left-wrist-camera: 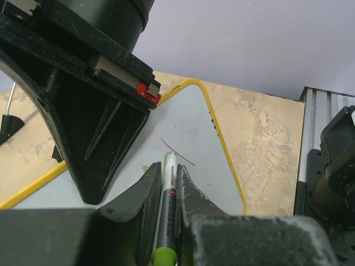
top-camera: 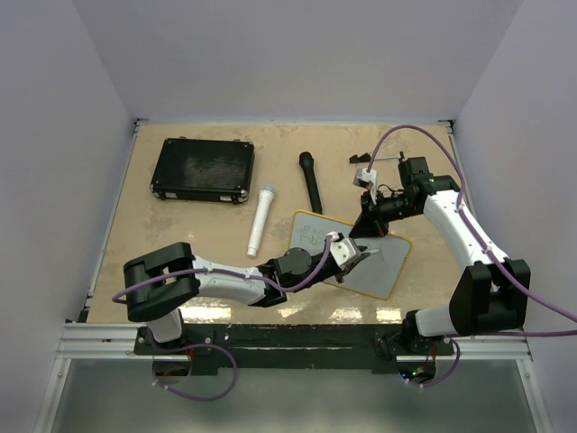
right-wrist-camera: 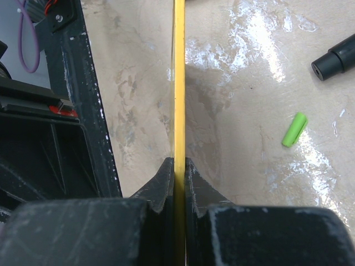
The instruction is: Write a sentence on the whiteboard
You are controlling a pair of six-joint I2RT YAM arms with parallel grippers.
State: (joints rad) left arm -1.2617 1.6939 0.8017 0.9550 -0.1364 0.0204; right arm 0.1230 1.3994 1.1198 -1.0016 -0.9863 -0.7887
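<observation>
Left fingers (left-wrist-camera: pixel 138 194) clench a marker (left-wrist-camera: pixel 168 185) over the whiteboard (left-wrist-camera: pixel 188 127) — right fingers (right-wrist-camera: pixel 161 188) pinch its yellow rim.

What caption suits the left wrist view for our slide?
Closed on a green-ended marker, the left gripper aims its tip at the yellow-rimmed whiteboard.

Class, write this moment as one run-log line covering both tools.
left tool: shut on marker | marker tip: at whiteboard | right tool: shut on whiteboard rim | green cap: off
</observation>
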